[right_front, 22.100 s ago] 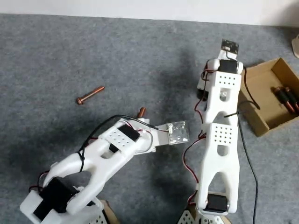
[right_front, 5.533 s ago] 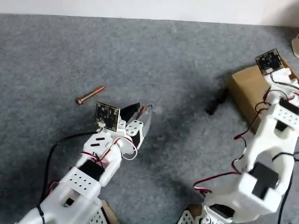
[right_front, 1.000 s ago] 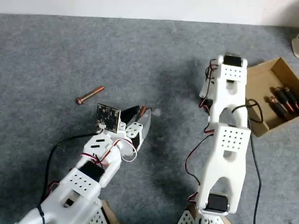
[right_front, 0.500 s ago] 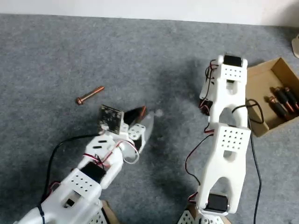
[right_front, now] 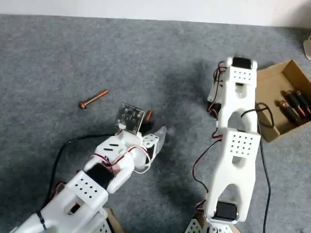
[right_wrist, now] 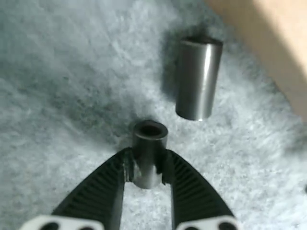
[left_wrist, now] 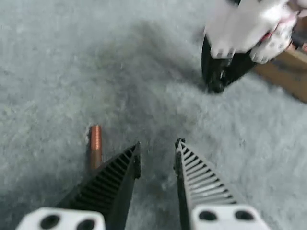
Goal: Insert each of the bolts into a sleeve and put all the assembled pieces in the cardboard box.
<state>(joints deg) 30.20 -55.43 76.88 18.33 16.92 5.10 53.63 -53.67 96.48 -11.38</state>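
Sleeve (right_wrist: 149, 139) stands on end, pinched in right tool (right_wrist: 146, 166); second sleeve (right_wrist: 198, 79) lies near. Left tool (left_wrist: 157, 152) is part open and empty, bolt (left_wrist: 96, 143) just beside it. Cardboard box (right_front: 270, 74) sits at 3 o'clock on table (right_front: 73, 48).

Shiny copper-coloured metal bolt (right_front: 94, 98) at 9 o'clock, fuzzy mottled grey desk (right_front: 155, 48), dark-grey cylindrical metal sleeve (right_wrist: 149, 136), plain tan cardboard box (right_front: 274, 80) at 3 o'clock, left claw (left_wrist: 157, 148) black, ribbed.

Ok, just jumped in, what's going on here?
The right gripper is shut on a black sleeve, with a second sleeve lying beside it near the cardboard box, which holds assembled pieces. The left gripper is open over the carpet, a copper bolt just outside its fingers. Farther off lies another bolt.
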